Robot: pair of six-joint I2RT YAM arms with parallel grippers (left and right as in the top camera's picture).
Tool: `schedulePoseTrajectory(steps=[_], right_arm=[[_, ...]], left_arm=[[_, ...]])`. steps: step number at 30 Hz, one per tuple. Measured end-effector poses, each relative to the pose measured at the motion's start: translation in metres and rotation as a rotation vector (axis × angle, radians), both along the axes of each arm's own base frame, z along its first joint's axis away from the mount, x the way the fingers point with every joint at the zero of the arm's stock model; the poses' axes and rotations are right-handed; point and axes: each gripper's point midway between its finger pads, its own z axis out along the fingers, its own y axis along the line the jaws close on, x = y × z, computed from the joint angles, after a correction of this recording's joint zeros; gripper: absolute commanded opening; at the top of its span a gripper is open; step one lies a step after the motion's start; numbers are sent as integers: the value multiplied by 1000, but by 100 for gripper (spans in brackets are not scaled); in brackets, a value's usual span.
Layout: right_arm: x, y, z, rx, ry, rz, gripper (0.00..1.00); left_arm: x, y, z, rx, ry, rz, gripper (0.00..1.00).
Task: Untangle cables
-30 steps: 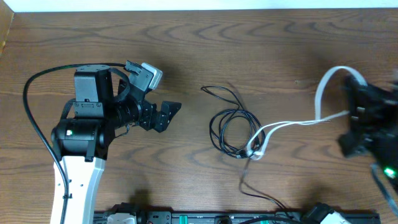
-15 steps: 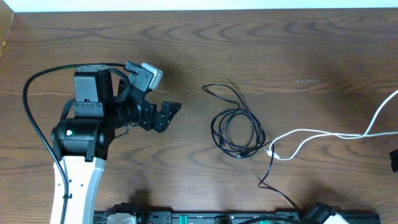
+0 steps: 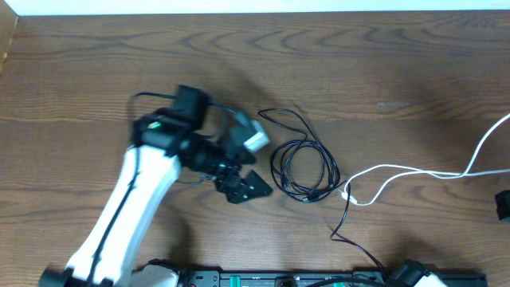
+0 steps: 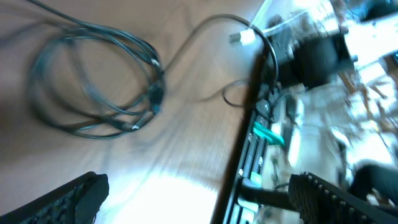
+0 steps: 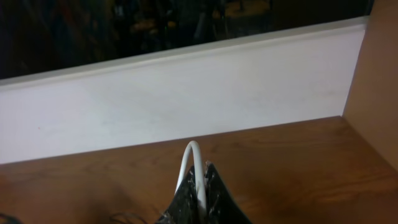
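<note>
The black cable (image 3: 301,167) lies coiled at the table's middle, with a loose end running toward the front edge; it also shows in the left wrist view (image 4: 93,87). The white cable (image 3: 414,172) stretches from next to the coil out to the right edge. My left gripper (image 3: 245,185) is open and empty, just left of the black coil. My right gripper (image 5: 198,177) is shut on a loop of the white cable (image 5: 189,158), lifted off the right side; only a sliver of it shows in the overhead view (image 3: 502,204).
A black rail with connectors and wires (image 3: 271,279) runs along the table's front edge, also in the left wrist view (image 4: 273,124). A white wall (image 5: 186,99) stands behind the table.
My left arm has swung right and forward, bringing its open gripper beside the black coil. Earlier my right gripper pulled the white cable rightward off the coil; over the last half second it holds still.
</note>
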Motion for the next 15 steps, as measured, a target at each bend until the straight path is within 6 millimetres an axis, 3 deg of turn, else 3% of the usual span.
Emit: schedulePoseTrajectory(steps=[6, 15], right_arm=[[-2, 1, -9, -15, 35, 9, 1], [-4, 0, -21, -43, 78, 16, 1]], left_arm=[[-8, -32, -43, 65, -24, -211, 100], [35, -68, -92, 95, -221, -296, 100]])
